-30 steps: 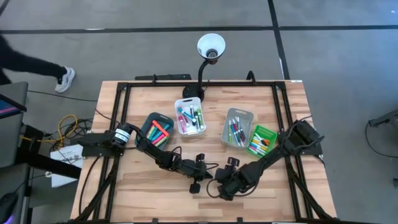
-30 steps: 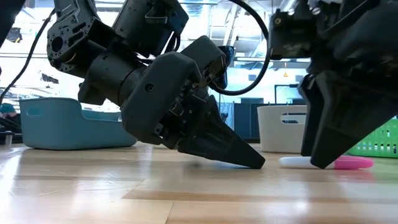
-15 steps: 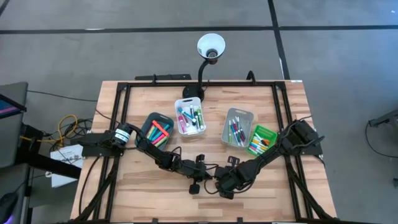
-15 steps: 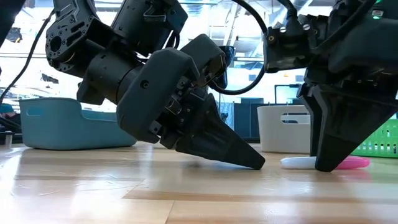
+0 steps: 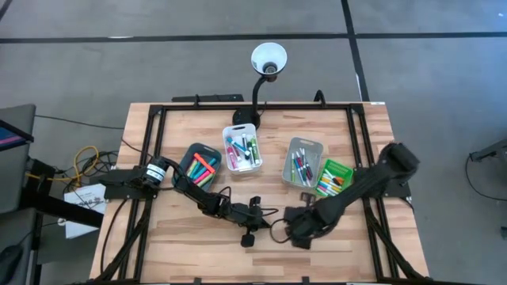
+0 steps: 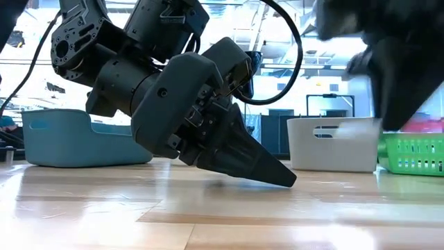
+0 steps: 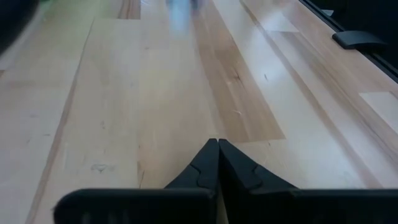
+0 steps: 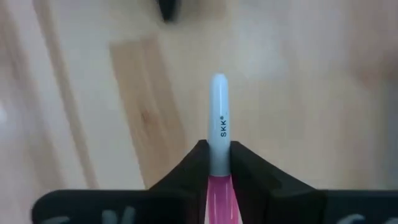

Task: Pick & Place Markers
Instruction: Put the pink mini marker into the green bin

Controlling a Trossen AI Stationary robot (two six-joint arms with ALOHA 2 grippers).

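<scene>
My right gripper [image 8: 217, 152] is shut on a marker with a white barrel [image 8: 219, 121] and a pink cap [image 8: 219, 199]. It hangs above the table's near middle [image 5: 299, 232]. In the low view it is a blur, with the marker [image 6: 357, 128] beneath it, off the wood. My left gripper [image 5: 247, 236] is shut and holds nothing. It slants down, with its tips [image 6: 288, 182] low over the table just left of the right gripper. Other markers lie in the bins farther back. My right gripper pinches the marker between its two fingers [image 8: 194, 163], about where the white barrel meets the pink cap [image 8: 218, 169]. The fingers come from above, pointing steeply down, and lie across the marker. The marker is lifted clear of the table, its white end sticking out beyond the fingers.
Behind the grippers stand a teal bin [image 5: 200, 165], a white bin [image 5: 242, 148], a grey bin [image 5: 303, 162] and a green bin [image 5: 334, 178], all holding markers. A lamp [image 5: 268, 59] stands at the far edge. Bare wood lies along the near edge.
My right gripper has shut on the pink and white marker that lay on the table. It has then risen and gone slightly toward the table's right edge, lifting the marker clear.
</scene>
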